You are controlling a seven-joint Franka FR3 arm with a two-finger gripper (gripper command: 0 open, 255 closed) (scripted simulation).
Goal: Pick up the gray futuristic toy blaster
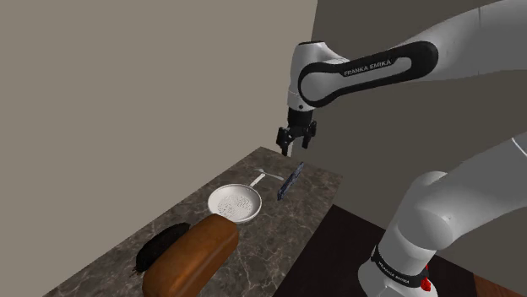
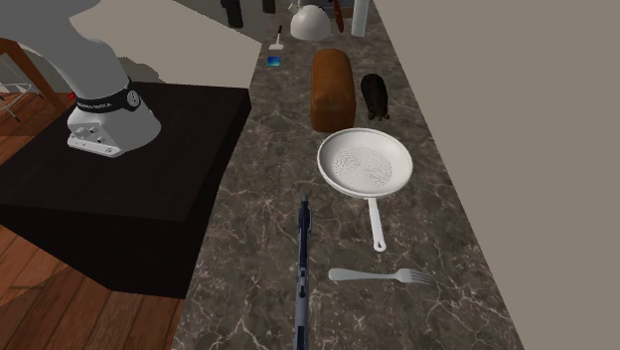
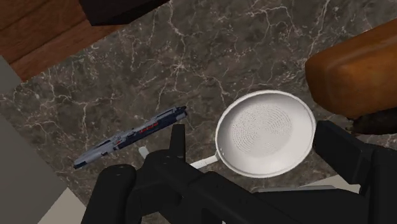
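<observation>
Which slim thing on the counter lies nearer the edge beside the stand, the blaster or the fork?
The blaster, dark grey-blue, lying along that edge. The pale fork lies further in, near the frying pan's handle.

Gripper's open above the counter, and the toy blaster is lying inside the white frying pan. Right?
Not quite. The toy blaster lies flat on the marble counter beside the white frying pan, not inside it; the second exterior view shows them apart. The gripper is open above the counter, as you said.
</observation>
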